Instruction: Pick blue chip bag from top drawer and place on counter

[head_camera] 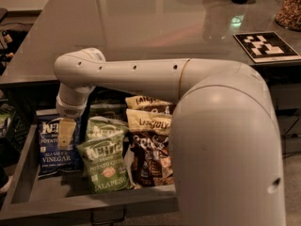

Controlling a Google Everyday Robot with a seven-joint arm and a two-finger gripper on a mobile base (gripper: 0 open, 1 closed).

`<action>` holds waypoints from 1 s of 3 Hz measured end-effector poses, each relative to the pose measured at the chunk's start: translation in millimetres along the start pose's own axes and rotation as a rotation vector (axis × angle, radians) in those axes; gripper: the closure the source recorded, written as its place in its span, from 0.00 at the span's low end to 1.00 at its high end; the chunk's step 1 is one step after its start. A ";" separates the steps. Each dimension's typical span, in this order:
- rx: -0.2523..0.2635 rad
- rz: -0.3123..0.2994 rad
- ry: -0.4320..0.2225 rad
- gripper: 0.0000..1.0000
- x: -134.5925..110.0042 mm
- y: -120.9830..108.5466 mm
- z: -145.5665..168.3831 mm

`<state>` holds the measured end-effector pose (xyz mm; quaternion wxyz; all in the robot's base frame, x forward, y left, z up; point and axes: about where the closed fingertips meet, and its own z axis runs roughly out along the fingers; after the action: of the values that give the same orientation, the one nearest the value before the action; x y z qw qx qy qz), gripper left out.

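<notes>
Blue chip bag (52, 150), top drawer (56, 204), left.
We find pincer (66, 132) over its far half; bag lengthwise near-far; grip state unclear.

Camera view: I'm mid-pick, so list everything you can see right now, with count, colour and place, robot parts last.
blue chip bag: one, navy with white lettering, picture-left end of the drawer.
green jalapeno bags: three seen, green, middle of the drawer, one behind the other.
Late July bags: two, tan tops over brown, right of the green ones.
top drawer: one, dark grey, open, below the counter's near edge.
counter: one, glossy grey, behind the drawer.
marker board: one, black and white, counter's right side.
arm: one, off-white, reaching across the drawer.
gripper: one, tan, over the blue chip bag's upper part.
</notes>
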<state>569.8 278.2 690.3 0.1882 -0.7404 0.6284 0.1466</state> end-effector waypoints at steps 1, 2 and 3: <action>-0.018 -0.009 0.012 0.00 0.6 -1.8 8.7; -0.030 -0.013 0.023 0.18 1.3 0.1 15.2; -0.030 -0.013 0.023 0.41 1.3 0.1 15.2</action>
<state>570.2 284.0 676.1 0.1708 -0.7488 0.6236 0.1460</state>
